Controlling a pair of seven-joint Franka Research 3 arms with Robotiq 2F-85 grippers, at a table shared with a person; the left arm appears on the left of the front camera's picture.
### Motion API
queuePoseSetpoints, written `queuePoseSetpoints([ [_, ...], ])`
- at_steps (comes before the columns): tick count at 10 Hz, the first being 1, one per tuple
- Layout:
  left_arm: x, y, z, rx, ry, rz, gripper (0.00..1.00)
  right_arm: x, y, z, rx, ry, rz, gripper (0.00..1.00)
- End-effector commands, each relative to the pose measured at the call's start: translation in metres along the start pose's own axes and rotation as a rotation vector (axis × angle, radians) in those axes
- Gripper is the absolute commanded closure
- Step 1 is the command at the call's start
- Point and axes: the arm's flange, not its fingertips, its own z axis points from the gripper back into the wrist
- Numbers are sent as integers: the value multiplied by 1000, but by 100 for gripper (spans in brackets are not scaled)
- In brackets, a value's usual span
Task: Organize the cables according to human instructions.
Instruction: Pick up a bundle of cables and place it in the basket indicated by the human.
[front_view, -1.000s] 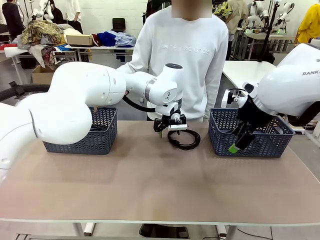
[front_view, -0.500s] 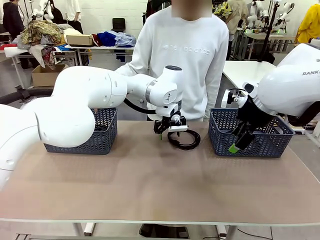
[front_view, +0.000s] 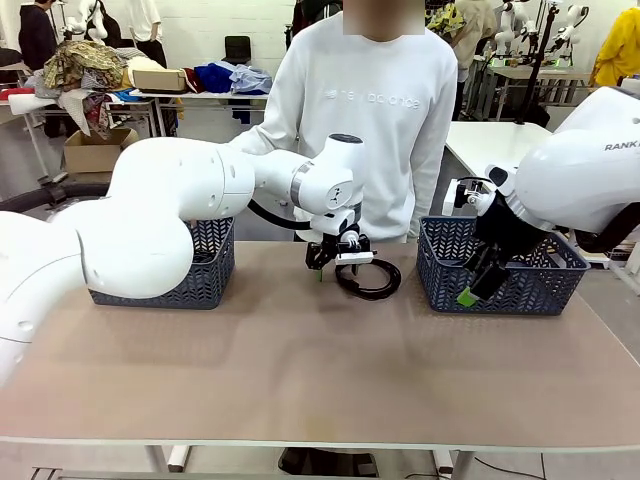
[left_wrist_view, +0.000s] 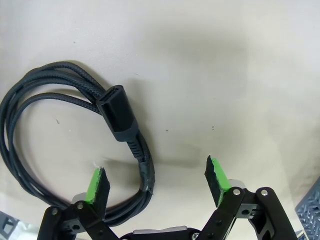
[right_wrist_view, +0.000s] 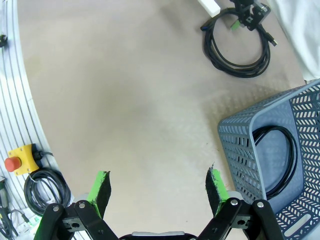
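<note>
1. A tan table (front_view: 300, 370) fills the near ground and serves as the landmark.
2. A dark blue woven basket (front_view: 205, 268) sits on the table's far left part.
3. A second dark blue basket (front_view: 520, 285) stands on the table's far right part.
4. Beyond the table to the left, a heap of clothes (front_view: 85, 70) lies on a farther bench.
5. A cardboard box (front_view: 90, 150) rests on the floor under that heap.
6. Off the table's edge, a yellow box with a red button (right_wrist_view: 20, 162) is mounted.

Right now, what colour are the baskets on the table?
Dark blue-grey, with a herringbone lattice; the right basket shows it best in the right wrist view.
</note>
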Motion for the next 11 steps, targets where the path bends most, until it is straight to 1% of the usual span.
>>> queuePoseSetpoints([
  [1,-7,6,5,3,-35,11,0,1,2,-1,-7,4,-5,0],
  [2,-7,6,6,-5,-45,11,0,1,2,-1,-7,4,-5,0],
  [3,-7,4,7,-6,-48,18,20,1,2,-1,-7,4,-5,0],
  [4,-7,3,7,-11,-52,25,20,1,2,-1,-7,4,-5,0],
  [5,-7,3,7,-13,-54,29,39,1,2,-1,-7,4,-5,0],
  [6,-8,3,7,-14,-56,33,25,1,2,-1,-7,4,-5,0],
  [7,-8,2,7,-14,-56,36,59,1,2,-1,-7,4,-5,0],
  [8,-8,1,7,-15,-59,38,45,1,2,-1,-7,4,-5,0],
  [9,-8,0,7,-15,-61,39,79,1,2,-1,-7,4,-5,0],
  [10,-8,0,7,-15,-61,39,64,1,2,-1,-7,4,-5,0],
  [11,-8,-1,7,-17,-62,38,99,1,2,-1,-7,4,-5,0],
])
